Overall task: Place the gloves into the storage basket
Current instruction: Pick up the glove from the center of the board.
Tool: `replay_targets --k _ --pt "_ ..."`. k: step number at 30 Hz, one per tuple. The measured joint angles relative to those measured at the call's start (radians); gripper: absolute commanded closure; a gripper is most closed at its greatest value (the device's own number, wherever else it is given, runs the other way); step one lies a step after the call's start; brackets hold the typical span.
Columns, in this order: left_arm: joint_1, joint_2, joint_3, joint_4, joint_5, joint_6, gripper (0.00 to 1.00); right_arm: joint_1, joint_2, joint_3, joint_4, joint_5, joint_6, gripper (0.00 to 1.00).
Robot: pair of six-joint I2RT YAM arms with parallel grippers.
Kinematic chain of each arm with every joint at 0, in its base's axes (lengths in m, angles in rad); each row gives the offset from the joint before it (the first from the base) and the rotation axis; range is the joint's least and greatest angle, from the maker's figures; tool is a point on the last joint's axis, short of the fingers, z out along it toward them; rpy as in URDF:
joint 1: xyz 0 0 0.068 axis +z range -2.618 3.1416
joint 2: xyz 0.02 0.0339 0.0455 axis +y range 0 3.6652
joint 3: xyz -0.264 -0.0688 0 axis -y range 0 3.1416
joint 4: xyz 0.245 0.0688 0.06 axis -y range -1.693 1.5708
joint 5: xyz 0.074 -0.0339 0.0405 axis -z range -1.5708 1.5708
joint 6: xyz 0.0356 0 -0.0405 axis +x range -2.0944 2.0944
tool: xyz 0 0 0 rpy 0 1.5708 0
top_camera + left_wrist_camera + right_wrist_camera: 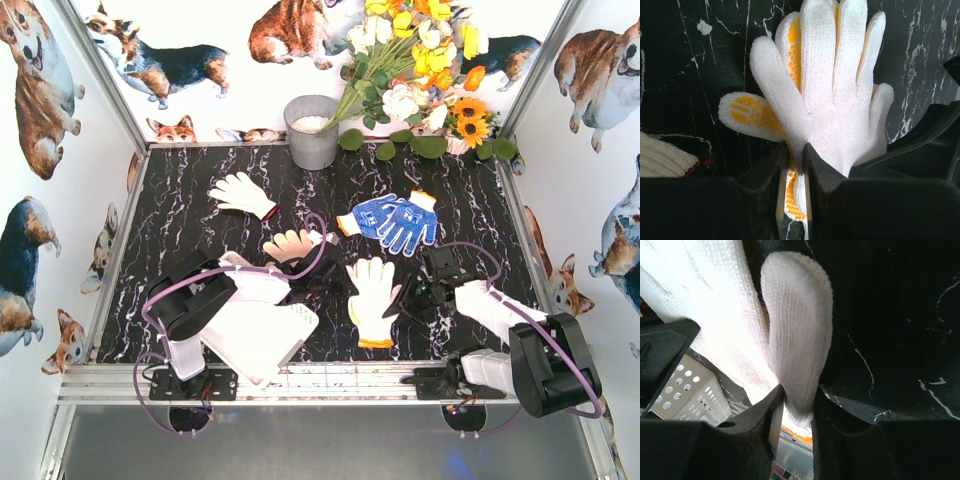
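A white glove with yellow-orange dots (pixel 825 100) lies flat on the black marbled table, and my left gripper (pixel 796 150) is shut on its palm edge near the thumb. From above, that glove (pixel 293 243) lies just beyond the left gripper (pixel 318 278). My right gripper (pixel 799 396) is shut on the thumb of a white glove with an orange cuff (pixel 795 325); that white glove (pixel 373 292) lies at the table's middle front, with the right gripper (pixel 405 300) at its right side. The white storage basket (pixel 285 328) sits under the left arm. Another white glove (pixel 240 192) and blue dotted gloves (pixel 392 220) lie farther back.
A grey metal bucket (pixel 312 132) stands at the back centre beside a bunch of flowers (pixel 420 60). The basket's perforated wall (pixel 687 390) shows close to the right gripper's left. Corgi-printed walls enclose the table on three sides.
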Motion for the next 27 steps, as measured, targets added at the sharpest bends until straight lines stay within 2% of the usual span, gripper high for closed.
replay_targets --k 3,6,18,27 --pt "0.0 0.0 -0.003 0.001 0.002 0.004 1.0 0.0 0.004 -0.003 0.003 0.005 0.001 0.87" --pt "0.0 0.0 -0.006 0.008 0.006 0.012 1.0 0.0 0.0 -0.01 0.011 0.006 0.002 1.0" --pt "-0.003 -0.063 -0.034 0.029 0.017 0.06 1.0 0.001 -0.063 -0.025 -0.016 0.017 0.001 1.0" --pt "-0.006 -0.148 -0.026 -0.047 -0.007 0.088 1.0 0.001 -0.08 0.035 -0.079 -0.023 -0.022 1.0"
